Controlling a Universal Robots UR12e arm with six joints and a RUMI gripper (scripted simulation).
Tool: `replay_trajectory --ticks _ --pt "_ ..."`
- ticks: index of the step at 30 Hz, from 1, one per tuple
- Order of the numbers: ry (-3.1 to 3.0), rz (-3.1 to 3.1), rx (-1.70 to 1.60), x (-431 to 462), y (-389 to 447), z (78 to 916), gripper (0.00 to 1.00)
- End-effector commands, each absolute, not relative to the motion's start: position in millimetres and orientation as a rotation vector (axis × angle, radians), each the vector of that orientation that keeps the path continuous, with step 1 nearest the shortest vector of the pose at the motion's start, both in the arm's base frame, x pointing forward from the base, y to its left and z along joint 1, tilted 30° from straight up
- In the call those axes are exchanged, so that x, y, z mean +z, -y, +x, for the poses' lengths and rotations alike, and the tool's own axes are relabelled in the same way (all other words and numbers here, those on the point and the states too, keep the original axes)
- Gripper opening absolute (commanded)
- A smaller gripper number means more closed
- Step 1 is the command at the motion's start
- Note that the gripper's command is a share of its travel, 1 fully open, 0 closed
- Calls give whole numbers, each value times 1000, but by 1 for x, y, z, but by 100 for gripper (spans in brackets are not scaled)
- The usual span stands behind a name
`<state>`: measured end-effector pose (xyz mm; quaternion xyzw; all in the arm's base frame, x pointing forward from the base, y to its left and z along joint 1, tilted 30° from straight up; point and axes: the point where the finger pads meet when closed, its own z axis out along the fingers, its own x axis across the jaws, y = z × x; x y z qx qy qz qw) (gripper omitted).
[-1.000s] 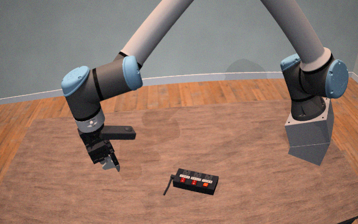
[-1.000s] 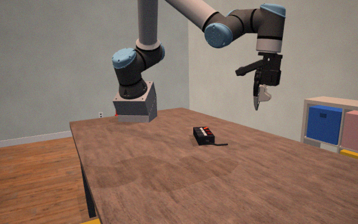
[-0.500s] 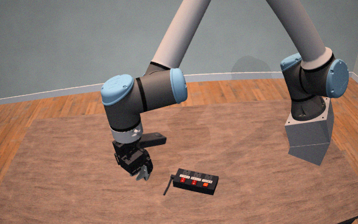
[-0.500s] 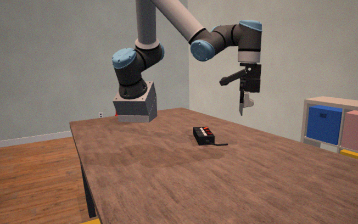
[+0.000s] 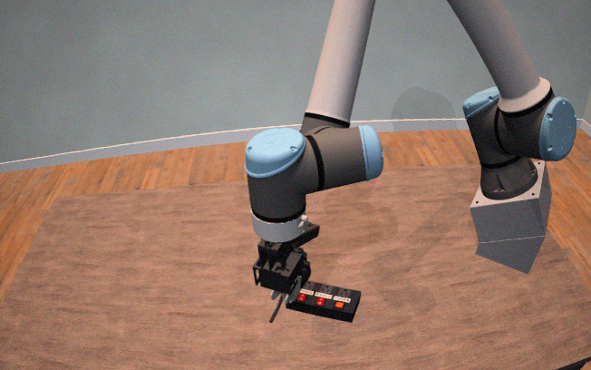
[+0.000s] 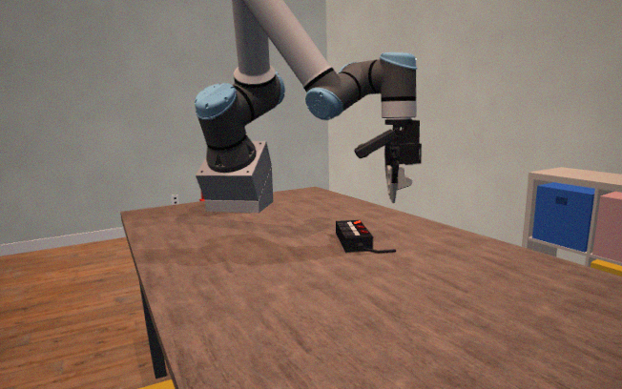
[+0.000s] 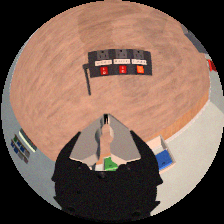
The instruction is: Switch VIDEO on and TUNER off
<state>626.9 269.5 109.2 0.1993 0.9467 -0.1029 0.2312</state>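
The closed, empty two-jaw gripper with grey fingertips is held above the table beside the black rectangular power strip, which lies sockets-up. The switching seems about to be begun; alignment over the chosen rocker, then a downward press, is called for. The strip's long axis runs across the wrist view, cord end left.

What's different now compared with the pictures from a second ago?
The arm has swung its end effector across, rightward in the top view, from off to one side to close above the strip. Nothing was taken hold of or let go; the end effector is shut on nothing. The strip and its cord stayed put.
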Motion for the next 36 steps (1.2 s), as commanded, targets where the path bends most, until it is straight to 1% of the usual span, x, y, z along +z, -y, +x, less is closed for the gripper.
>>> replay_trajectory --ticks 1,10,36 --pt "-2611 399 -275 97 -264 604 0" --pt "-2620 309 -287 87 -260 586 0" --pt "-2619 308 -288 87 -260 587 0"
